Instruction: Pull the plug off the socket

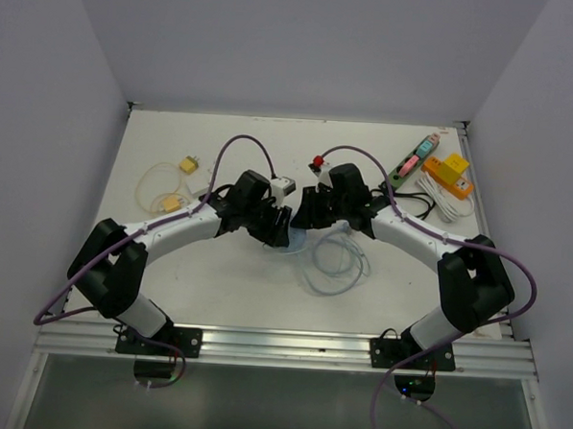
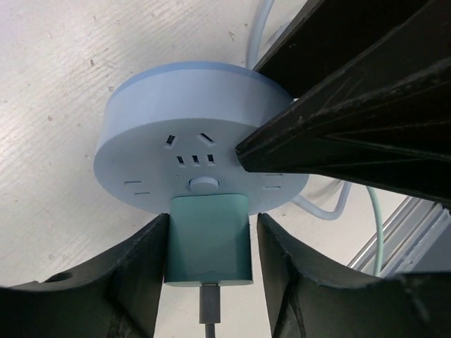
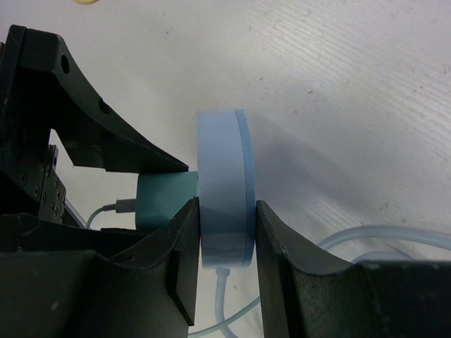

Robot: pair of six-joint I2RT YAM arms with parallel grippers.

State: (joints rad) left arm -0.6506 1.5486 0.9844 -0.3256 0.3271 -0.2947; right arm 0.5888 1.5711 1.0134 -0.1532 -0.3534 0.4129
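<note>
A round light-blue socket (image 2: 190,120) stands on edge just above the white table, its cable trailing below. A teal plug (image 2: 208,239) with a grey cable sits in its face. My left gripper (image 2: 211,222) straddles the plug; the left finger touches it and a small gap shows at the right finger (image 2: 282,253). My right gripper (image 3: 225,208) is shut on the socket's (image 3: 222,162) two flat faces, with the plug (image 3: 165,201) to its left. In the top view both grippers (image 1: 281,235) (image 1: 303,220) meet at mid-table.
A pale cable coil (image 1: 334,260) lies just right of the grippers. A green power strip (image 1: 414,159), an orange box (image 1: 450,173) and a white cord bundle (image 1: 446,202) sit at the back right. Yellow connectors (image 1: 186,164) lie at the back left. An aluminium rail (image 1: 289,344) runs along the near edge.
</note>
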